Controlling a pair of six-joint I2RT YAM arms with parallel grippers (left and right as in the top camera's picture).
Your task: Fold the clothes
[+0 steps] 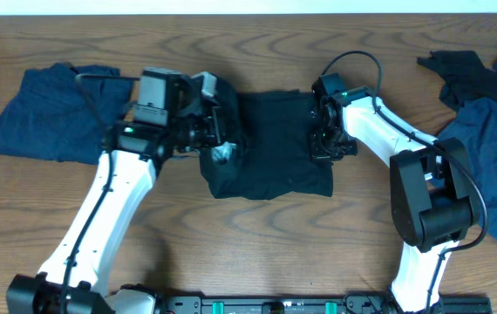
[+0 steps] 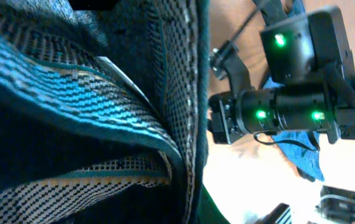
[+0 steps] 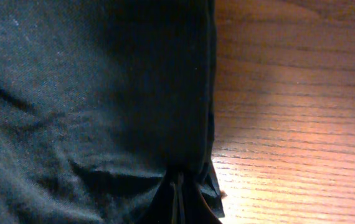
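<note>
Fabric fills the left side of both wrist views. In the left wrist view the black garment (image 2: 71, 124) hangs right against the lens, its weave showing teal and pale checks. The left gripper (image 1: 220, 133) has its fingers hidden by the cloth there. In the overhead view the garment's left edge is bunched and raised at that gripper, so it reads as clamped on the hem. In the right wrist view, creases run together at the bottom centre of the frame. There the right gripper (image 3: 179, 199) is closed to a narrow pinch on the garment's right edge, with the bare wooden table (image 3: 289, 112) to the right.

Seen from overhead, the garment lies at the centre of the frame between the two grippers.

Step in hand (judged): a first fold, with the left edge to be carried over toward the right. The next move calls for the left arm to cross above the cloth and lay the hem flat. The right gripper anchors the other edge or gets out of the way.

Farther out lie the left blue heap (image 1: 48, 113), the right blue heap (image 1: 493, 148) and a dark heap (image 1: 462, 74) at the upper right, the left blue one folded, the others unfolded.

Writing: none legible. A pale strip (image 2: 120, 73) may be a sewn-in label, but it is unreadable.
</note>
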